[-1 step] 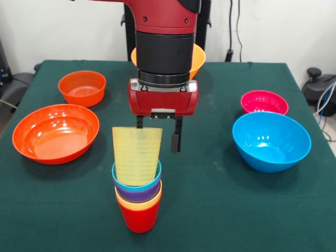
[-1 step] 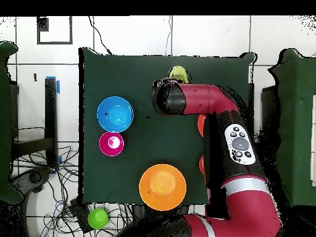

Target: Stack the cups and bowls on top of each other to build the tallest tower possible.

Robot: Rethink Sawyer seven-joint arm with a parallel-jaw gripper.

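The tower stands near the table's front edge. It has a red cup as base, then yellow-orange, purple and blue cups nested in it. A tall pale yellow cup sticks out of the blue one, and it also shows in the overhead view. My gripper hangs just behind the yellow cup's rim and is open. One finger is half hidden by the cup, and the other stands clear of the cup's side. The bowls lie loose around the tower.
A wide shallow orange bowl and a small orange bowl sit at the left. A blue bowl and a magenta bowl sit at the right. A yellow-orange bowl stands behind the arm.
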